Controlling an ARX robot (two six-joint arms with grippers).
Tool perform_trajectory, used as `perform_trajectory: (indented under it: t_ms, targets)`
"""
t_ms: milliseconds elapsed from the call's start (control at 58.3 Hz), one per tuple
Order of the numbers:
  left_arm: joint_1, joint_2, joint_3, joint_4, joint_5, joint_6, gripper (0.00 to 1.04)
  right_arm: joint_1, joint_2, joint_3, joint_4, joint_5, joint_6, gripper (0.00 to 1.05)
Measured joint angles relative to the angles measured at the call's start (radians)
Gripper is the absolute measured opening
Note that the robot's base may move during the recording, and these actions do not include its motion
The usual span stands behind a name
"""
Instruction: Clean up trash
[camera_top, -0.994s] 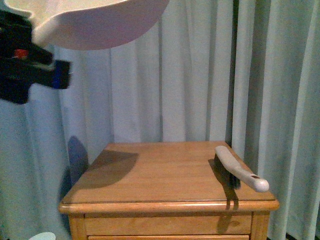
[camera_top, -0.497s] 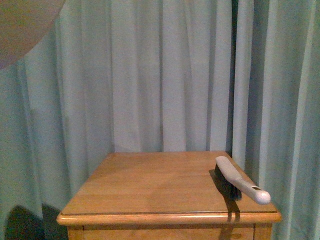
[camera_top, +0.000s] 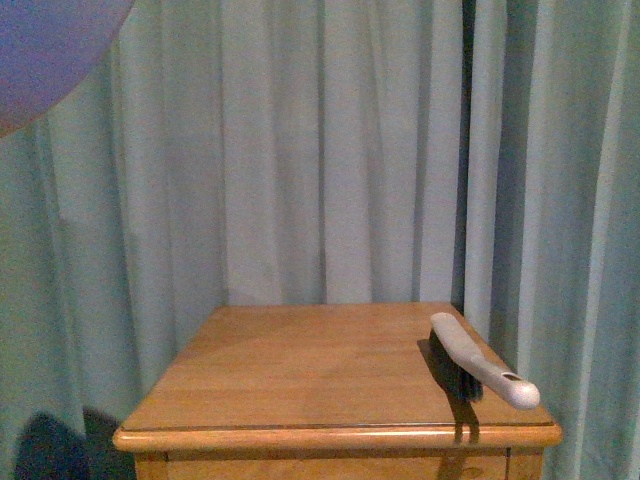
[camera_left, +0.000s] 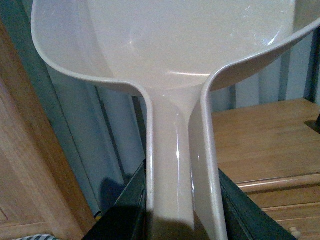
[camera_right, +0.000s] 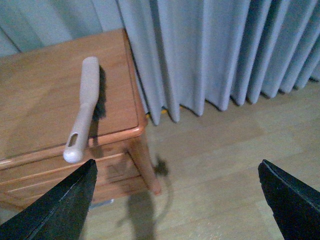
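Note:
My left gripper is shut on the handle of the beige dustpan, held high; its scoop shows empty in the left wrist view and as a curved edge at the top left of the front view. No white paper wad shows in any view. A beige hand brush with dark bristles lies on the right side of the wooden nightstand; it also shows in the right wrist view. My right gripper is open and empty, above the wooden floor beside the nightstand's right front leg.
Pale blue-grey curtains hang behind and around the nightstand. The wooden floor lies to the nightstand's right. A wooden furniture panel stands close beside the dustpan handle. A drawer front shows below the nightstand top.
The dustpan and left gripper have moved left, almost out of the front view. The front view has shifted slightly, so the nightstand sits lower. The brush has not moved.

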Motion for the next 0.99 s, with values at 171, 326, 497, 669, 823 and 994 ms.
perform_trajectory:
  t_ms: [171,326,497,669,823,994]
  targets:
    - [0.0,0.0,0.0,0.0,0.0,-0.002,0.28,0.023,0.323,0.301,-0.136,-0.072,0.119,0.97]
    - [0.0,0.0,0.0,0.0,0.0,-0.002,0.28,0.071,0.553,0.52,-0.237,-0.081,0.19,0.97]
    - [0.0,0.0,0.0,0.0,0.0,-0.002,0.28,0.107,0.745,0.687,-0.331,-0.093,0.227,0.97]
    - [0.001,0.0,0.0,0.0,0.0,-0.002,0.28,0.128,0.901,0.82,-0.382,-0.075,0.245,0.97]
    - [0.0,0.0,0.0,0.0,0.0,-0.002,0.28,0.142,0.99,0.904,-0.396,-0.071,0.249,0.97]
    - [0.0,0.0,0.0,0.0,0.0,-0.002,0.28,0.165,1.073,0.982,-0.42,-0.066,0.257,0.97]
